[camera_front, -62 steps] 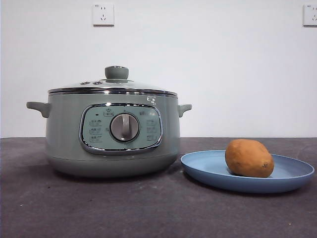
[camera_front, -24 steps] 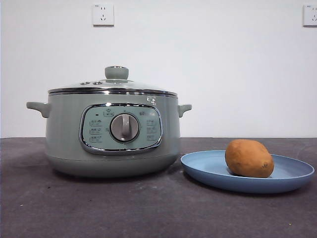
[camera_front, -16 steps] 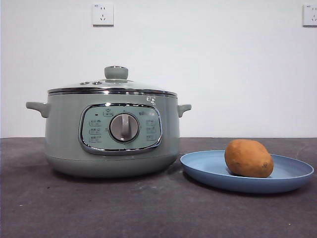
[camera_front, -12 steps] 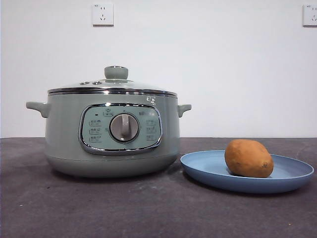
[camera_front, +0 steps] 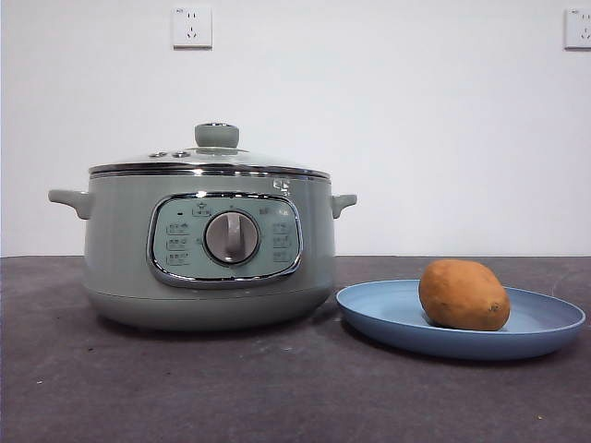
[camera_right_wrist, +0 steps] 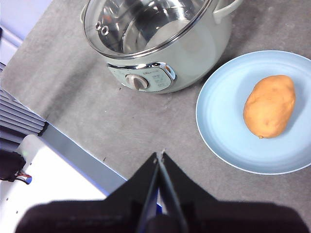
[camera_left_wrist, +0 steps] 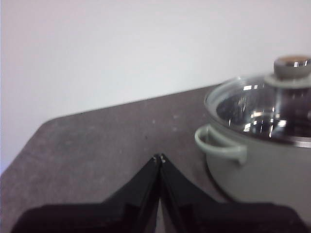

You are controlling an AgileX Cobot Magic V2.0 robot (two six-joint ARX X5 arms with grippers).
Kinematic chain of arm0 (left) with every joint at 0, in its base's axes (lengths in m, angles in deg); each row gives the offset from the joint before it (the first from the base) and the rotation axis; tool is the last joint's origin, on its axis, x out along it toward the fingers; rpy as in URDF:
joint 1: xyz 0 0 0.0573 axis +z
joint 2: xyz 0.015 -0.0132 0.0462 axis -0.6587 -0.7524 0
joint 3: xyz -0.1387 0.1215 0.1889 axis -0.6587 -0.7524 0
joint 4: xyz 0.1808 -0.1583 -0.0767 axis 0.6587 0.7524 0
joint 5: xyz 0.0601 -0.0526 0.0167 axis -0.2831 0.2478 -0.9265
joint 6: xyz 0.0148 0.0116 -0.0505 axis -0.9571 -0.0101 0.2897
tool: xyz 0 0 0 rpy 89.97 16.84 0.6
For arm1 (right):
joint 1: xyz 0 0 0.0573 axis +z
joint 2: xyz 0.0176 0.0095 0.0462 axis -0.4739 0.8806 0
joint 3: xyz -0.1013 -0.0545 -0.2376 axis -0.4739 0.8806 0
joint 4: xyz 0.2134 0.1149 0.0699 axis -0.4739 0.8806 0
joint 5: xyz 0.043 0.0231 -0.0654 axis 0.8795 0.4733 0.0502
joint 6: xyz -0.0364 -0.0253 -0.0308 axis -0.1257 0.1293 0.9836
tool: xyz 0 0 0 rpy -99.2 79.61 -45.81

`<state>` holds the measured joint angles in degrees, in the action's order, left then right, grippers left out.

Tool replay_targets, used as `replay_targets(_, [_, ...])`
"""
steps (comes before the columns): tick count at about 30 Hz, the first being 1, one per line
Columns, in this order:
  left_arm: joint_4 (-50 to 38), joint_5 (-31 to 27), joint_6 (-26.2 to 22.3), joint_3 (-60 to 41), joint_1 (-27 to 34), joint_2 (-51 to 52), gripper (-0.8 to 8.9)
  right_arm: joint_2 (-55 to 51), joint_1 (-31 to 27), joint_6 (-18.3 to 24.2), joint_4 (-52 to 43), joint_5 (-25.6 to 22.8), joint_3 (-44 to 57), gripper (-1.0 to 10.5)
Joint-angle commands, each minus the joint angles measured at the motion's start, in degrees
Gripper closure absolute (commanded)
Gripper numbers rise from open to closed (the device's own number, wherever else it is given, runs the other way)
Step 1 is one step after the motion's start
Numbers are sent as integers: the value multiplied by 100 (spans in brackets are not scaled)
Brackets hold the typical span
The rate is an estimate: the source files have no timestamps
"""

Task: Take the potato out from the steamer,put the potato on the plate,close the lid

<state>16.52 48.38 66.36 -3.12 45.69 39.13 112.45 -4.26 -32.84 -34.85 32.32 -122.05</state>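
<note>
The sage-green steamer (camera_front: 209, 249) stands at the left of the table with the glass lid (camera_front: 211, 162) closed on it; its green knob (camera_front: 217, 135) is on top. The orange-brown potato (camera_front: 464, 294) lies on the light-blue plate (camera_front: 388, 314) to the steamer's right. No gripper shows in the front view. My left gripper (camera_left_wrist: 159, 158) is shut and empty, apart from the steamer (camera_left_wrist: 272, 160) beside its side handle. My right gripper (camera_right_wrist: 159, 154) is shut and empty, high above the table, with the steamer (camera_right_wrist: 160, 58), plate (camera_right_wrist: 218, 126) and potato (camera_right_wrist: 270, 106) below it.
The dark grey table (camera_front: 277, 388) runs to a white wall with two sockets (camera_front: 192, 27). In the right wrist view the table's front edge (camera_right_wrist: 73, 155) and a white base below it show.
</note>
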Motion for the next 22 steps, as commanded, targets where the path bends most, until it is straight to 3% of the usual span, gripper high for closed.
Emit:
replay_targets(1, [-74, -173, 48, -332, 26, 173, 818, -7, 2, 48, -11, -15, -11, 946])
replay_targets(9, [-111, -431, 52, -1082, 31, 623, 818, -7, 2, 48, -9, -15, -11, 946])
replay_targets(22, [297, -411, 50, -1097, 35, 649, 818, -7, 2, 48, -11, -15, -11, 946])
